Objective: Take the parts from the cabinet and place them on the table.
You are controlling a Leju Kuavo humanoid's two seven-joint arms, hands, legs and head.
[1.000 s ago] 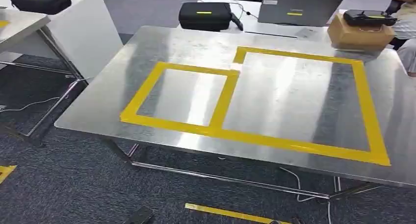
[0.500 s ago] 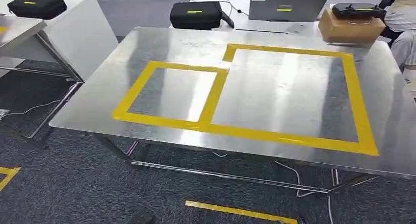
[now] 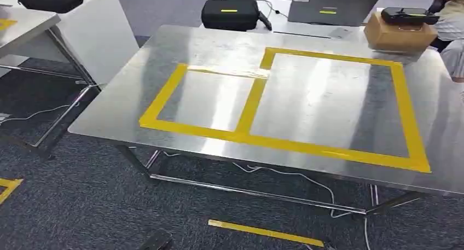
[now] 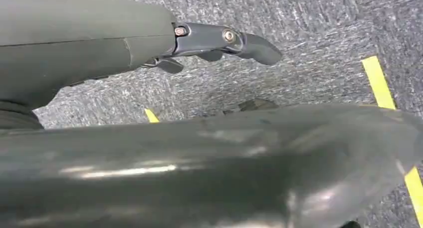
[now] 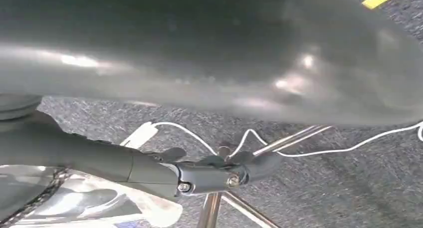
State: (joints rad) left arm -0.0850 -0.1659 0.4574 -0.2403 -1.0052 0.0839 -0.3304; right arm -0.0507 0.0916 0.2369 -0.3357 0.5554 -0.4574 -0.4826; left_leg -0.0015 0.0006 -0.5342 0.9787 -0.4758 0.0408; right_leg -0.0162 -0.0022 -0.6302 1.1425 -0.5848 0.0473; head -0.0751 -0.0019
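1. Parts: I see none on the bare steel table (image 3: 137,97) with its yellow tape rectangles (image 3: 251,105); no cabinet shows, so I cannot tell where they are.
2. Left hand (image 4: 219,43): hanging over grey carpet, fingers loosely apart, nothing between them.
3. Right hand (image 5: 209,170): low beside the table leg (image 5: 209,210), white cable (image 5: 299,150) beyond the fingertips; fingers seem empty, but I cannot tell whether they are apart or curled.
4. Progress, my judgement: nothing placed yet; fetching and placing all remain.
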